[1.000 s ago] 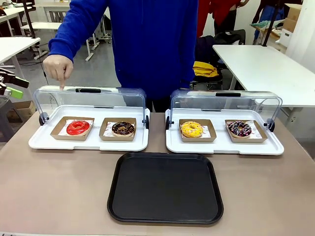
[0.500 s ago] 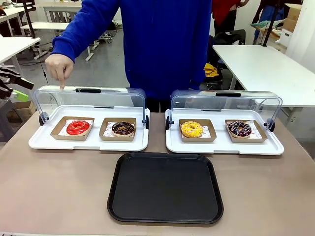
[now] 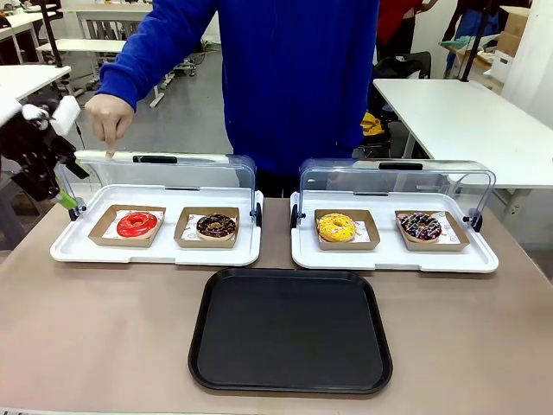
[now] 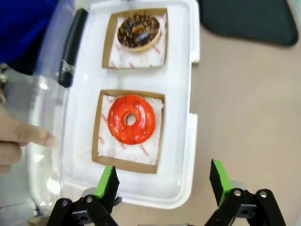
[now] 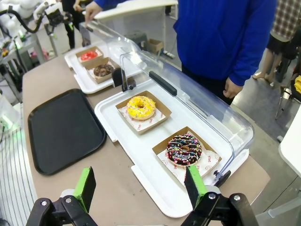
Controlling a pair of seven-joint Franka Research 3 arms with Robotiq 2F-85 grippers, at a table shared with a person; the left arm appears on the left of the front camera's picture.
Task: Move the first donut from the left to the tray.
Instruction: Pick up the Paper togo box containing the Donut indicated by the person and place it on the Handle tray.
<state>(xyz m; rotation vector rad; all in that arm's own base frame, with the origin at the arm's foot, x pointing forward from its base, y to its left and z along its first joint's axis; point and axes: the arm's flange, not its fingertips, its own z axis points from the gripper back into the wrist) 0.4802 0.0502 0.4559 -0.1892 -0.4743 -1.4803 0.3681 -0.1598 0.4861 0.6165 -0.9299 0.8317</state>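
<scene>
Right now I am holding my left gripper (image 4: 163, 175) wide open, with nothing between its green pads. In the front view it (image 3: 73, 184) is hovering off the left end of the left white tray (image 3: 155, 253), beside the hinge of the raised clear lid (image 3: 155, 177). Through my left wrist camera I am looking down on the red donut (image 4: 131, 119), which is sitting in its shallow brown box (image 4: 101, 155) on printed paper, just ahead of my fingertips. Seen from the front, the donut (image 3: 137, 224) is lying in the leftmost spot of that white tray, with the chocolate donut (image 3: 216, 226) in its own box just beside it.

The black tray (image 3: 290, 330) is lying flat on the table (image 3: 104, 328), nearer to me than the two white trays and well apart from the red donut.

The person's hand (image 3: 108, 121) is pointing down, one fingertip touching the top edge of the clear lid.

I am keeping my right gripper (image 5: 140, 181) wide open too, holding nothing, and it is looking over the right white tray (image 5: 155, 188) with the yellow donut (image 5: 139, 107) and the sprinkled donut (image 5: 184, 149).
</scene>
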